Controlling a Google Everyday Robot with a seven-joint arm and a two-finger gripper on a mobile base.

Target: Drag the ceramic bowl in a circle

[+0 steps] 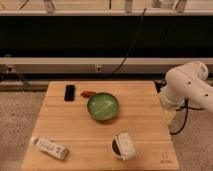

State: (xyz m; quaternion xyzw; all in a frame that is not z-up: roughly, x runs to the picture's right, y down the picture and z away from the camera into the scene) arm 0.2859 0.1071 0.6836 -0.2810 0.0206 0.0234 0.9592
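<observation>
Wooden table: ceramic bowl central; end effector at right edge.

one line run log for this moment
gripper: by table right edge, apart from ceramic bowl | ceramic bowl: mid-table, untouched | drag: not started

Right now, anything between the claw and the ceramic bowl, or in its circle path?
Nothing visible between the claw, at the table's right edge, and the ceramic bowl. For the circle: a red item sits close by the bowl's far-left rim, and a white cup lies front-right of it.
</observation>
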